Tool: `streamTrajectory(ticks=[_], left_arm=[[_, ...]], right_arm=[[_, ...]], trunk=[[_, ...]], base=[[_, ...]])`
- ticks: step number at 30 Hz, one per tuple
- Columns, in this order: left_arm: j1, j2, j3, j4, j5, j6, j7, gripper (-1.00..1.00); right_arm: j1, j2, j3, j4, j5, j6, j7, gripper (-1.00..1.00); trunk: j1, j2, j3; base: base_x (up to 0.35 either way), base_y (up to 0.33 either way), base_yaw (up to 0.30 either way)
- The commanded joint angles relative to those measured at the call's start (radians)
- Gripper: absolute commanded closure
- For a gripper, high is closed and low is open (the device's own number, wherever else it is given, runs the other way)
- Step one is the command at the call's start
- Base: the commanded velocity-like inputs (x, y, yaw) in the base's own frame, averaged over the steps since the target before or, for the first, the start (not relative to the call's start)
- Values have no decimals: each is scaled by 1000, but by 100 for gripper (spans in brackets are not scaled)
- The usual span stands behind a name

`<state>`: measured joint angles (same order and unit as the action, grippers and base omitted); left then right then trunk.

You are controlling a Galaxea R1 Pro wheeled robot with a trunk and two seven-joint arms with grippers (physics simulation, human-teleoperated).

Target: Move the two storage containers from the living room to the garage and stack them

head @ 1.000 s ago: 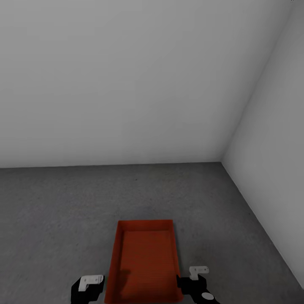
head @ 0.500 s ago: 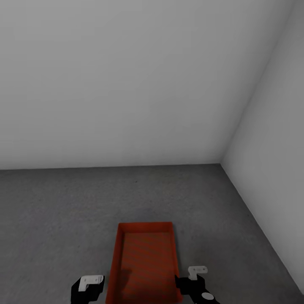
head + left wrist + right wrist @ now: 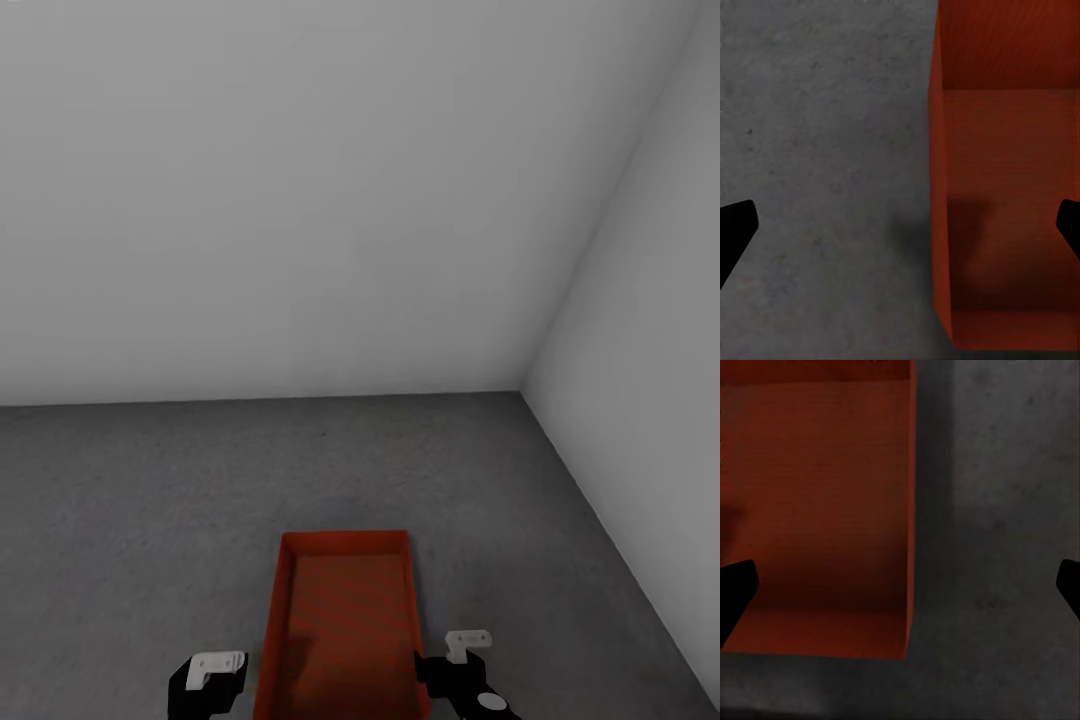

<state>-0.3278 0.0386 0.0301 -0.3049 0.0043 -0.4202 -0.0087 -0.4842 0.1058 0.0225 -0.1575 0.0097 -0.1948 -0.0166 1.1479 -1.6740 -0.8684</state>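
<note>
Here an orange-red rectangular open-top bin [image 3: 345, 630], nothing inside, sits on the dark grey concrete floor [image 3: 150, 520] near the garage's right wall; left jaws [image 3: 900, 232] and right jaws [image 3: 900, 592] spread astride its side walls.

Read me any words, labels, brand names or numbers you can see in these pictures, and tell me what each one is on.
None: there is no readable text.
The orange-red storage container has plain walls and a ribbed bottom, unmarked.
The grey concrete floor and pale walls carry no signs or writing.
</note>
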Motion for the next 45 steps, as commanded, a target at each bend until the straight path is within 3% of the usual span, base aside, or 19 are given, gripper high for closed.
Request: streamTrajectory(ticks=[1, 45], left_arm=[[0, 0, 2, 1, 0, -3, -1, -100], [0, 0, 2, 1, 0, -3, -1, -100]], right_arm=[[-1, 0, 2, 1, 1, -3, -1, -100], [-1, 0, 2, 1, 1, -4, -2, -100]], trunk=[[-4, 7, 3], [-173, 315, 140]], base=[[0, 0, 0], [0, 0, 0]])
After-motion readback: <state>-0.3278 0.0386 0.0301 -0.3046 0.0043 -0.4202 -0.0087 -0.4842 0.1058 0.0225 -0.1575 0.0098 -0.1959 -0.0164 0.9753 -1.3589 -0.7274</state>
